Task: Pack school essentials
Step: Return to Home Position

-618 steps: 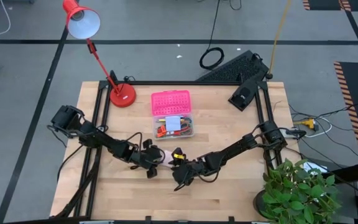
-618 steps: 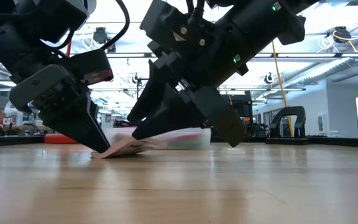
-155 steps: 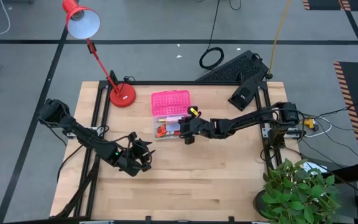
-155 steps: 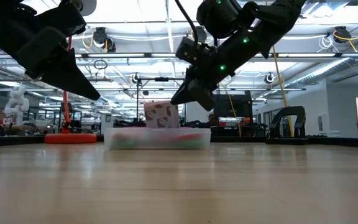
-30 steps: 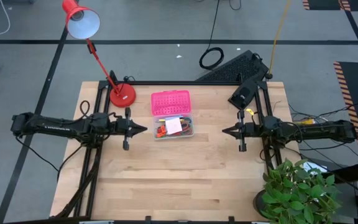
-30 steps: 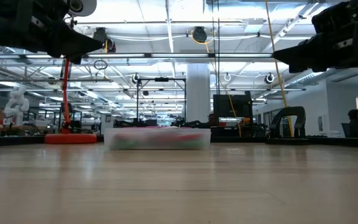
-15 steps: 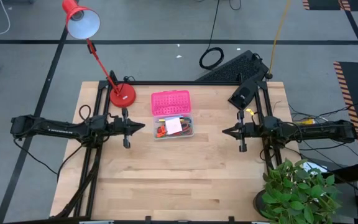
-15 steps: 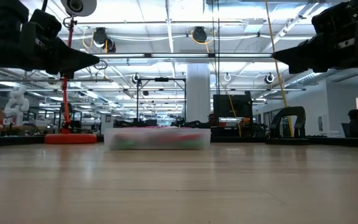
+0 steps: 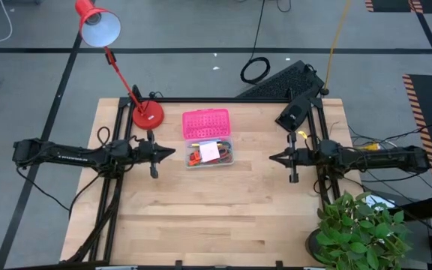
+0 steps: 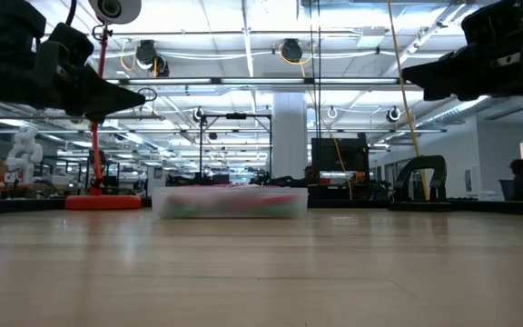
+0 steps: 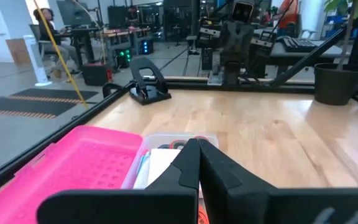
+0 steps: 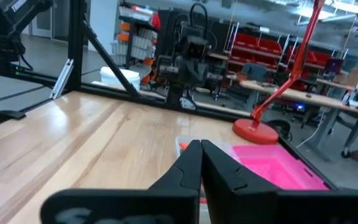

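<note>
Both grippers carry nothing and have their dark fingers pressed together to a point. The left gripper (image 9: 169, 153) hangs above the table's left side, aimed at the box; the right gripper (image 9: 273, 157) mirrors it on the right, well apart from the box. Each arm stretches out level inward from its own table edge.

Between them sits the clear plastic box (image 9: 209, 153), its pink perforated lid (image 9: 205, 124) lying open behind it. The school essentials (image 9: 208, 153), a note pad and red and yellow small pieces, lie inside the box. I see no stationery on the pale wooden table (image 9: 223, 217).

Packing looks finished, judged from this. What may remain is swinging the lid shut, which would need a gripper to reach behind it.
</note>
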`<state>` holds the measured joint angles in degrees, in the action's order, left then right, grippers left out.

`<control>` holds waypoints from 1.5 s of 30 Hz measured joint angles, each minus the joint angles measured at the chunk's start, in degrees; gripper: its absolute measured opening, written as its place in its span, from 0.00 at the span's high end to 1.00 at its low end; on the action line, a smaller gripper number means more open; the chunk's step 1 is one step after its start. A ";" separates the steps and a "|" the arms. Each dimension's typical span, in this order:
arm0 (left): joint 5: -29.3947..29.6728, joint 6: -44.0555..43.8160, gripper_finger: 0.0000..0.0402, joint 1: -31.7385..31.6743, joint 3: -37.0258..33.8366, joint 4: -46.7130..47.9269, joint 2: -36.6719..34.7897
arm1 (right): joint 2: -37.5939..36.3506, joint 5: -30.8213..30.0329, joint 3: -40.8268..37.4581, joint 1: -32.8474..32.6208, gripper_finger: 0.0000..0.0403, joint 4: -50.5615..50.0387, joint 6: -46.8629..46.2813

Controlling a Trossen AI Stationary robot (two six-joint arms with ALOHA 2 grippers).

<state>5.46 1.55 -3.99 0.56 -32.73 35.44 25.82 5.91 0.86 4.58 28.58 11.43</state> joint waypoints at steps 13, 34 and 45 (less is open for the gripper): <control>0.08 -0.07 1.00 0.00 0.00 1.05 -0.13 | -7.98 1.55 0.00 0.00 1.00 -2.37 0.25; -0.99 0.23 0.98 0.04 0.02 2.22 -5.26 | -23.83 -6.08 0.00 -0.14 1.00 -19.52 -3.71; -1.12 1.23 0.98 0.07 0.02 2.16 -5.26 | -25.70 -2.61 -0.01 -2.98 1.00 -23.33 -10.55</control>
<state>4.34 2.78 -3.92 0.58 -30.57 30.17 0.12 3.30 0.85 1.60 5.26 0.89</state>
